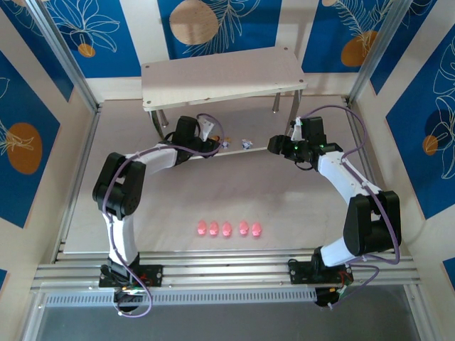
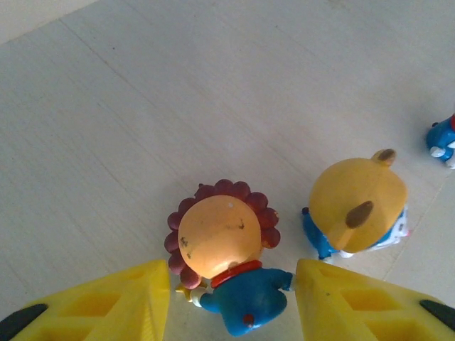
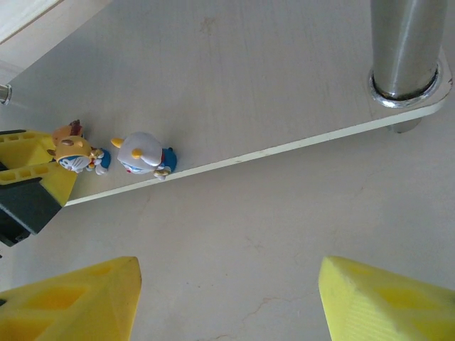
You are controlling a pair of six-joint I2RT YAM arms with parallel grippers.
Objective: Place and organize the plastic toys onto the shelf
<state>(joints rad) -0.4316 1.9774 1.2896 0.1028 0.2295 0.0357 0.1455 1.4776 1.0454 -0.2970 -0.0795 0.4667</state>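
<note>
The left end effector (image 2: 232, 288) straddles a lion-maned figurine (image 2: 220, 238) at lower centre, on the lower board (image 2: 178, 106) of the shelf (image 1: 220, 78); whether it pinches, I cannot tell. A yellow-hooded figurine (image 2: 355, 206) stands just right. The right end effector (image 3: 227, 284) hangs released above the counter (image 3: 284, 227). Five pink pigs (image 1: 227, 229) line up across the counter's lower centre.

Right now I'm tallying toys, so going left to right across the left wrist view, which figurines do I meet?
In order: lion-maned figurine → yellow bear-hooded figurine → blue figurine at the right edge.
</note>
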